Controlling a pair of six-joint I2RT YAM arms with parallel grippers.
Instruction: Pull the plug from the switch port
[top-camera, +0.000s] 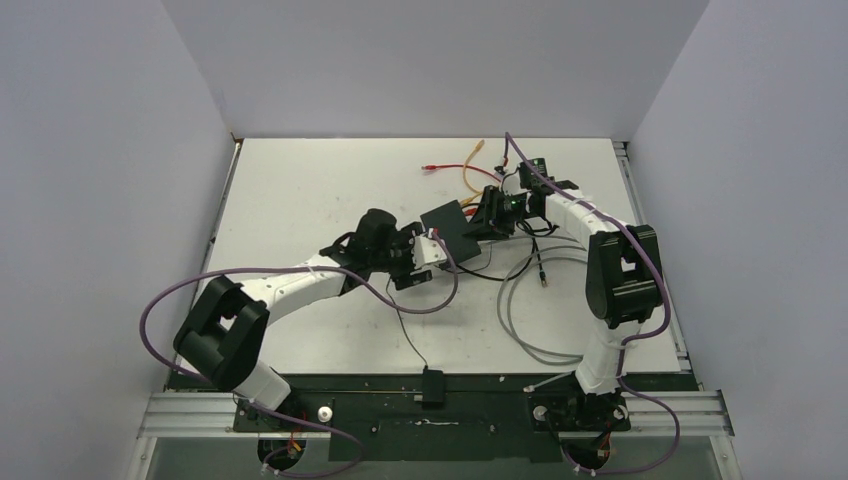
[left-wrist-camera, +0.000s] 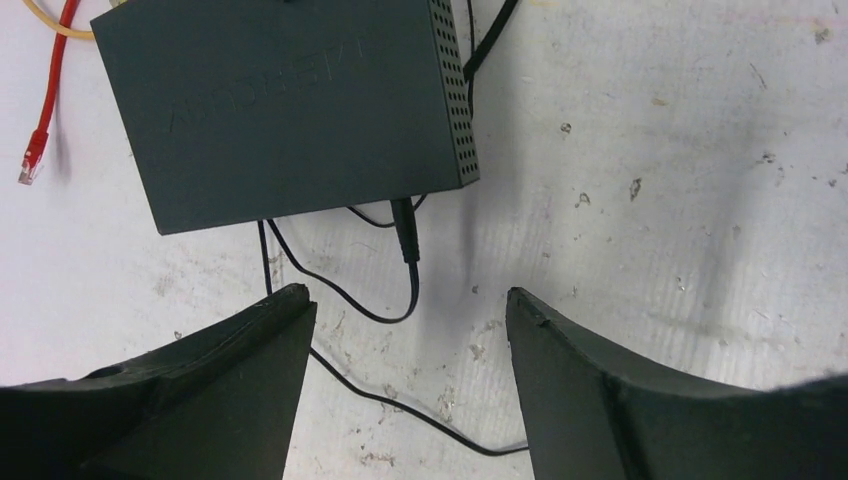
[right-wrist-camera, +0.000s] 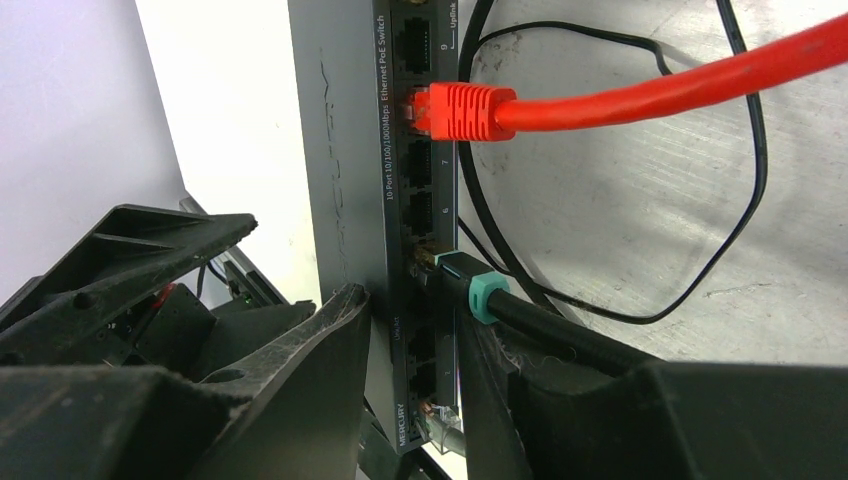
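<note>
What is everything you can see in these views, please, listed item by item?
table: one, white, under everything.
switch: one, matte black, mid-table.
red cable: one, plugged into a switch port.
black cable: one, teal-ringed plug, in another port.
yellow cable: one, one end plugged into the switch.
grey cable: one, looped on the table.
small black block: one, near edge, thin wire attached.
left gripper: one, black, open, short of the switch.
right gripper: one, black, straddling the switch's port edge.
</note>
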